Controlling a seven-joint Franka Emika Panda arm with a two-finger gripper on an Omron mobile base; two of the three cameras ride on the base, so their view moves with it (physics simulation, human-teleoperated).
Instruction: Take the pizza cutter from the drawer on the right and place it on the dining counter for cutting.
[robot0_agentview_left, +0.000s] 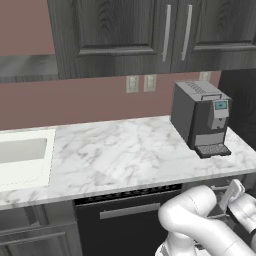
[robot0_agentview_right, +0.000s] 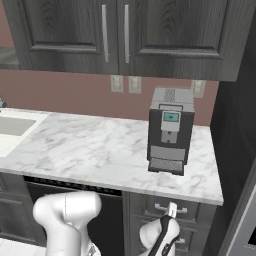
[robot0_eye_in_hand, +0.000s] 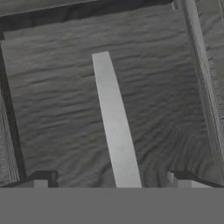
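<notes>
Gripper (robot0_eye_in_hand: 111, 181): jaws spread wide, empty, squared to straddle the drawer handle (robot0_eye_in_hand: 114, 122) between its fingertips, apparently for pulling the drawer (robot0_agentview_right: 172, 207) open below the coffee machine (robot0_agentview_right: 170, 130); pizza cutter presumably inside that closed drawer.

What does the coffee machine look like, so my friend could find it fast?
Find the long white marble worktop under the dark wood wall cabinets. At its right end, near the dark tall wall, stands the coffee machine. It is a dark grey box with a small blue screen and a drip grille, the one appliance standing there.
</notes>
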